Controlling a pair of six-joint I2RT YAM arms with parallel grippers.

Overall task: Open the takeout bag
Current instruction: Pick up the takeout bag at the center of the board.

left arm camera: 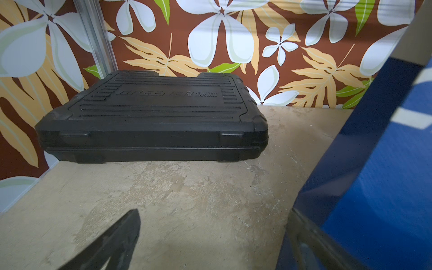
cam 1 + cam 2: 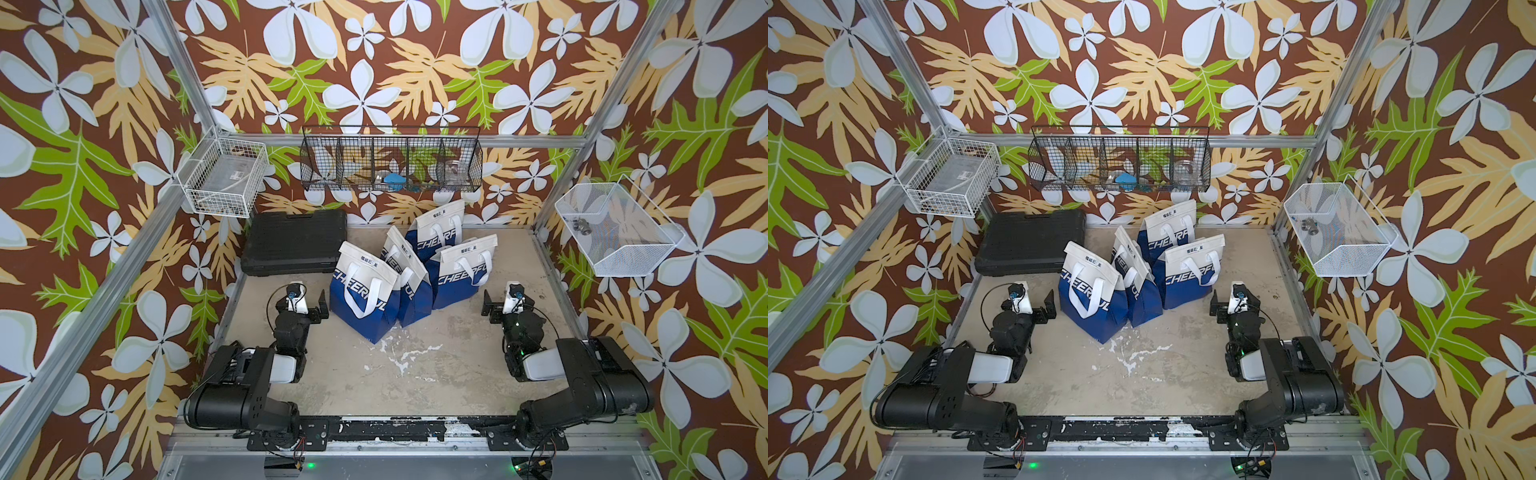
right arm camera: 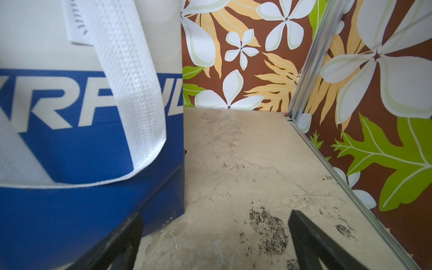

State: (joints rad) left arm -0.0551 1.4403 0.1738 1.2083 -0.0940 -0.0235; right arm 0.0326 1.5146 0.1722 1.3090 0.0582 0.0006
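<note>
Approach stage, by my judgement, with no bag touched. The left claw [image 2: 320, 306] at 8 o'clock and the right claw [image 2: 491, 308] at 4 o'clock are both spread and pinch nothing. On the surface [image 2: 415, 382], the nearest bag [image 2: 365, 301] of four clustered at centre stands just beside the left claw, its top folded shut. Next, each claw probably needs to take one side of that top and pull apart. A case [image 2: 293, 243] lies at 11 o'clock.
</note>
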